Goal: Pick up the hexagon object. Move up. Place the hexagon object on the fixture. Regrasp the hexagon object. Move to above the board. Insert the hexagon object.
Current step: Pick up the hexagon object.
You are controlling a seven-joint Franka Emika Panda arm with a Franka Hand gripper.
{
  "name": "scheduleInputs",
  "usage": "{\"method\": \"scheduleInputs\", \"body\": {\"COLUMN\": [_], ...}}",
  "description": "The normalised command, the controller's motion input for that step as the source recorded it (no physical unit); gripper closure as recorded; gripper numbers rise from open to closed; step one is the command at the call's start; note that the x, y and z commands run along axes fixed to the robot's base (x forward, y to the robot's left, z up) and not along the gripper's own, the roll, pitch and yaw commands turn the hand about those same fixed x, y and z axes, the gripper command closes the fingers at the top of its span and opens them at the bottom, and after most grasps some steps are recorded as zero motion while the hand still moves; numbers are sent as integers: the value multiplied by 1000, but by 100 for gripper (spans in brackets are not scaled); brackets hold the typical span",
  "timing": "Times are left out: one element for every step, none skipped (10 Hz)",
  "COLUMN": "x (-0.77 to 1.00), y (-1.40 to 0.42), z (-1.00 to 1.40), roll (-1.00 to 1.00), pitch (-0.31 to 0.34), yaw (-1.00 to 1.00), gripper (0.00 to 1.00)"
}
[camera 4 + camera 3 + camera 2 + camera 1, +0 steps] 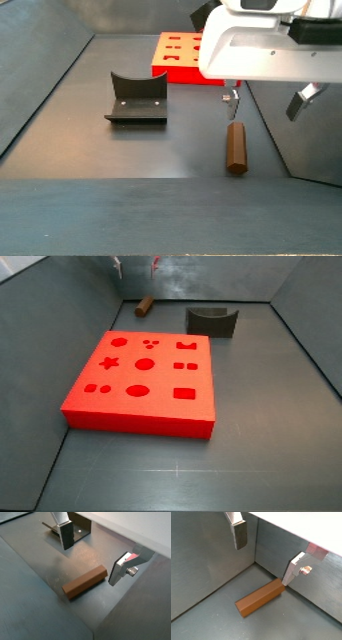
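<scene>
In a wrist view, two silver fingers [240,534] are being shown spread wide, and the gripper [264,554] is hovering with nothing between the plates. One brown hexagon object [260,598] is being seen lying flat on the grey floor [211,612], under the gap and nearer one finger, whose tip is appearing just over the peg's end. There is no contact.

In a wrist view, the same two fingers [65,533] are being shown wide apart around the gripper [91,557], empty. One hexagon object [85,581] is lying on the floor [33,572] below the gap. One dark fixture [79,528] is partly being seen behind one finger, its base plate on the floor, apart from the peg.

In a side view, one red board [140,384] is filling the frame's middle, with cutouts in its top being counted as thirteen, small ones unclear. One fixture [213,321] is standing at upper right of the board, just apart from it. One hexagon object [144,304] is lying at top centre, beyond the board. The gripper [135,265] is barely being shown at the top edge; its spread cannot be told here.

In a side view, the gripper [267,100] is hanging at upper right under the white arm body, fingers wide. One hexagon object [235,147] is lying lengthwise on the floor below it, right of centre. One fixture [136,98] is standing left of centre, well apart from the peg. One board [189,58] is partly being seen at top centre.
</scene>
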Motion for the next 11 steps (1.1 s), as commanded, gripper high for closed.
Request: {"method": "scheduleInputs", "body": {"x": [454,354,286,183,86,46,40,49,66,109,157], "y": [0,0,0,0,17,109,223,280,269,249,191], "z": [-751,-746,-803,-843,-900,-951,-974,-974,-949,-889,-834], "roll": [0,21,63,61,69,59,14,0,0,0,-6], "pitch": [-180,-186,-156,-137,-107,-84,-74,-83,-91,-117,-140], "yaw": [-371,-520,-569,-611,-563,-446,-254,-137,-137,-137,-174], "gripper": [0,0,0,0,0,0,0,0,0,0,0]}}
